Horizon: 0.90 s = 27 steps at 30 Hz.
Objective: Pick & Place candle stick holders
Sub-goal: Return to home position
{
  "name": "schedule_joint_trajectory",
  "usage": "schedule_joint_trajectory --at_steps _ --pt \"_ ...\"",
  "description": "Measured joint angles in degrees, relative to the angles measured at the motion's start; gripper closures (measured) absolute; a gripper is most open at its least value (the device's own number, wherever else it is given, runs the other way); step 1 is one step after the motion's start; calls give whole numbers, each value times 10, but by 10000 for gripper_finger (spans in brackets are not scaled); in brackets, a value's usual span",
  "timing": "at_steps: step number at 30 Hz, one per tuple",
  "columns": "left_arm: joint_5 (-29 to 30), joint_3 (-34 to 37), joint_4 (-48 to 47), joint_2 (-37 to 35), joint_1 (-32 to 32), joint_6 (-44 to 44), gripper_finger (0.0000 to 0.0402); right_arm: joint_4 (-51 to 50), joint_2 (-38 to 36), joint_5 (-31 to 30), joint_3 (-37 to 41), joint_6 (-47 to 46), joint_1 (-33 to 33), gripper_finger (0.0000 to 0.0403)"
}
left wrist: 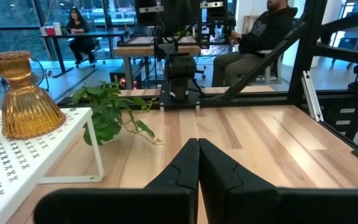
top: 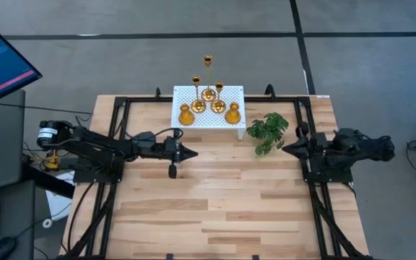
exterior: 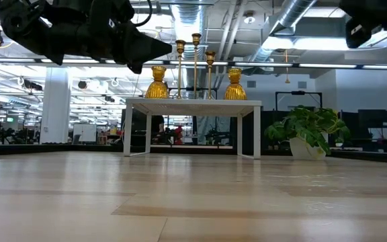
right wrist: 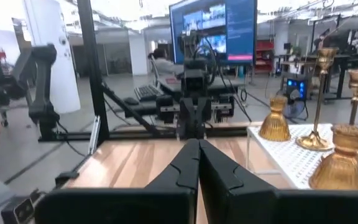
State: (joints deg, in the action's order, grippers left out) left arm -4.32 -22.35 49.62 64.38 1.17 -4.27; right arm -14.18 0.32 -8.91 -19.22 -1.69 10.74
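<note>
Five gold candle stick holders stand by their round bases on the white perforated stand at the table's far middle: two short bulbous ones at its near corners, three tall thin-stemmed ones behind. They also show in the low view. My left gripper is shut and empty above the table, just near-left of the stand. My right gripper is shut and empty at the table's right, beside the plant.
A green leafy plant in a white pot stands on the table right of the stand, next to my right gripper. The black frame rails run along the table's left and right sides. People sit in the room beyond the table.
</note>
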Motion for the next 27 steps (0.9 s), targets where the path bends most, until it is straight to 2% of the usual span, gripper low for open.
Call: schedule_joint_trajectory --at_steps 13,18,22,27 --pt "0 0 5 0 0 0 398 53 -1 0 121 -3 0 403" --pt "0 0 6 0 0 0 398 103 -2 -1 163 2 0 403" --pt "0 0 6 0 0 0 398 156 1 12 185 33 0 403" --pt "0 0 6 0 0 0 398 157 -1 15 186 53 0 403"
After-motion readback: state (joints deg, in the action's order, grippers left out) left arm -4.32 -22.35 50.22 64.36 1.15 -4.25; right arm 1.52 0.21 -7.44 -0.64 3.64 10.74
